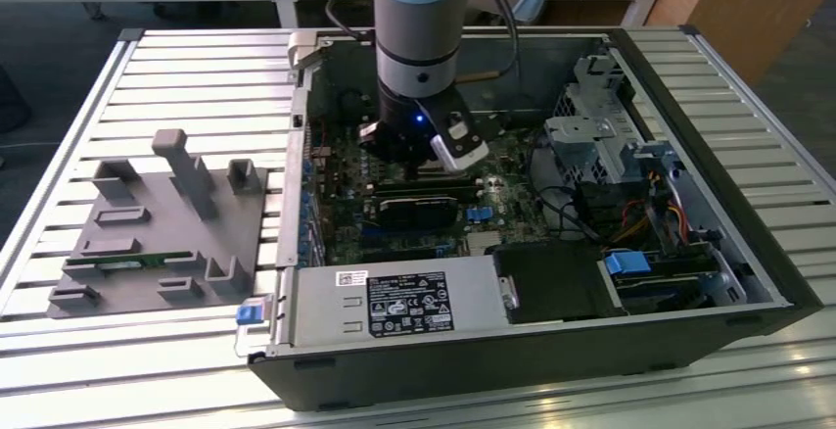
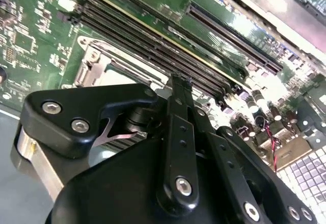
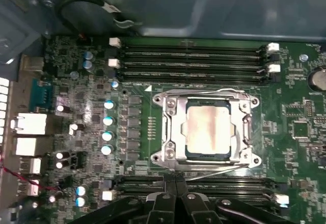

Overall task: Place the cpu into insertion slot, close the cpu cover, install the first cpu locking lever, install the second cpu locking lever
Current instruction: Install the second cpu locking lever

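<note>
Silvery and faintly smudged, the cpu (image 3: 209, 131) lies flat in the insertion slot (image 3: 175, 155) on the green motherboard (image 3: 137, 132), seen from above in the first wrist view. Over it lies the cpu cover (image 3: 172, 130), a thin stamped metal frame whose window lets the chip's pale face show through, with screw heads at its corners. Thin wire levers (image 3: 214, 171) run along the socket's edges, one slanting across the side nearest the gripper. Long black memory slots (image 3: 193, 56) with white end clips flank the socket on two sides, and a column of small round capacitors (image 3: 108, 127) stands beside it.

The gripper (image 3: 175, 183) hangs just beside the socket, touching nothing that can be seen; its matte black fingers (image 3: 168, 199) are pressed together and hold nothing. In the second wrist view, the same black linkage with shiny bolt heads (image 2: 184, 186) fills the foreground, and the cover's bright corner (image 2: 97, 63) peeks out behind it.

In the exterior view, the grey arm (image 1: 418, 47) reaches down into the open black computer case (image 1: 731, 253), which rests on a ribbed metal table (image 1: 196, 86) near a grey moulded fixture (image 1: 163, 228).
</note>
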{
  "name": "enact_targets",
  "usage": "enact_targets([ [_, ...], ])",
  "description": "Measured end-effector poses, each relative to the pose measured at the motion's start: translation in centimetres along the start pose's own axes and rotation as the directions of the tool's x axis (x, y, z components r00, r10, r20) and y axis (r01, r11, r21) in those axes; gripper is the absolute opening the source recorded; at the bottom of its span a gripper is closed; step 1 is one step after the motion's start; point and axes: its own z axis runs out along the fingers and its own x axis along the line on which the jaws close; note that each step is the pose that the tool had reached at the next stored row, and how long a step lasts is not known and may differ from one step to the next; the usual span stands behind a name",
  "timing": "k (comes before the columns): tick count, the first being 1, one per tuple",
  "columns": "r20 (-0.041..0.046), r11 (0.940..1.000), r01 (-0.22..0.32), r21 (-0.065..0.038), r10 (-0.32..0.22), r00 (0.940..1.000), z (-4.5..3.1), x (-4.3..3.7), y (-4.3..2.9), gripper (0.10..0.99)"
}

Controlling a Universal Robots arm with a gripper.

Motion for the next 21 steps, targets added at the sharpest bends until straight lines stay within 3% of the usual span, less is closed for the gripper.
enact_targets([
  [6,0.0001,0.9999,0.000,-0.014,0.000,1.0000,0.71,0.23,-0.10,0.106],
  [15,0.0002,0.9997,0.000,-0.025,0.000,1.0000,1.41,0.65,-0.37,0.106],
  [21,0.0003,0.9988,-0.001,-0.049,0.001,1.0000,1.82,0.69,-0.52,0.106],
])
